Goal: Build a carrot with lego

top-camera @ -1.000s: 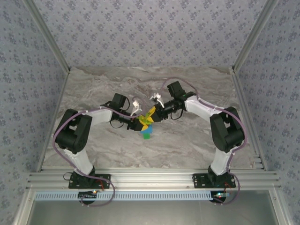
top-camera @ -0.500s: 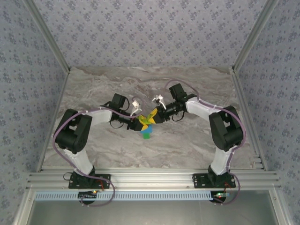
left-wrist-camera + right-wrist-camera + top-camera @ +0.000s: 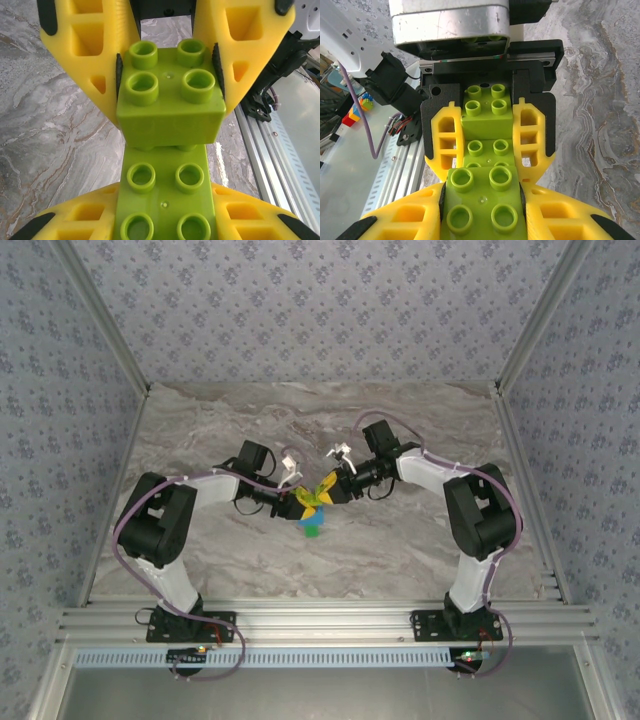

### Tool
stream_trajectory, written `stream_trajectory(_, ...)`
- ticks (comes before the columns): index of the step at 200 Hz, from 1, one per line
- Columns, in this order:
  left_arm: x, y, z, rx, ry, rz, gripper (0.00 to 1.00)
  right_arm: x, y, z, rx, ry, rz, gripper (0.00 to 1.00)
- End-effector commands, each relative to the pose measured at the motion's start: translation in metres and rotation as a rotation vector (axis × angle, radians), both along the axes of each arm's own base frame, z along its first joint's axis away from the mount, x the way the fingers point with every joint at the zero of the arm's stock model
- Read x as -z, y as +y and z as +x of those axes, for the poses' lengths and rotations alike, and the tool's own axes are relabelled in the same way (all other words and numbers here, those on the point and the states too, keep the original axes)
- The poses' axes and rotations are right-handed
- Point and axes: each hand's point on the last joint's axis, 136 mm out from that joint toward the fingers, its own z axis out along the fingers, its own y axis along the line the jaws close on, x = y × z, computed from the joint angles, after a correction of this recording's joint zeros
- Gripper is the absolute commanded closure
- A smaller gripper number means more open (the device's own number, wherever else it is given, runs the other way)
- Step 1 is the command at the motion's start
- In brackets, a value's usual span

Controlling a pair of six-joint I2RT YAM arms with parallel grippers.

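Both grippers meet above the middle of the table, joined by a yellow-green lego stack point(image 3: 317, 491). My left gripper point(image 3: 165, 200) is shut on the sides of a flat yellow-green piece point(image 3: 165, 195) with its studs up. A yellow-green two-by-two brick point(image 3: 170, 110) sits on that piece's far end, and my right gripper point(image 3: 482, 195) is shut on this brick point(image 3: 482, 205). The left gripper's fingers point(image 3: 445, 140) face me in the right wrist view, with another raised yellow-green brick point(image 3: 487, 112) between them. On the table below lie a blue brick point(image 3: 308, 517) and a green brick point(image 3: 314, 531).
The marble tabletop point(image 3: 400, 540) is walled at the back and sides, with an aluminium rail point(image 3: 320, 620) along the near edge. A few small coloured blocks point(image 3: 357, 110) show beyond the rail at the left of the right wrist view.
The right arm has shifted slightly toward the left gripper. Both grips and the bricks on the table look unchanged.
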Motion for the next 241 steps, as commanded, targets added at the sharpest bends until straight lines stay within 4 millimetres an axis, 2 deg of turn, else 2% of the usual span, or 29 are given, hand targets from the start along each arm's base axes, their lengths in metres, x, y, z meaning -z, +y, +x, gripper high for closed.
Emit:
stream_trajectory(1, -0.018, 0.000, 0.005, 0.006, -0.043, -0.063, 0.89, 0.018, -0.002, -0.011, -0.010, 0.062, -0.037, 0.80)
stream_trajectory(68, -0.020, 0.001, 0.005, 0.000, -0.048, -0.067, 0.89, 0.035, -0.001, -0.012, 0.001, 0.082, -0.069, 0.81)
stream_trajectory(177, -0.021, 0.001, 0.007, -0.008, -0.051, -0.072, 0.89, 0.050, 0.004, -0.015, -0.001, 0.101, -0.087, 0.81)
stream_trajectory(241, -0.016, 0.002, 0.009, -0.019, -0.068, -0.055, 0.89, 0.056, -0.001, -0.018, 0.008, 0.119, -0.095, 0.81)
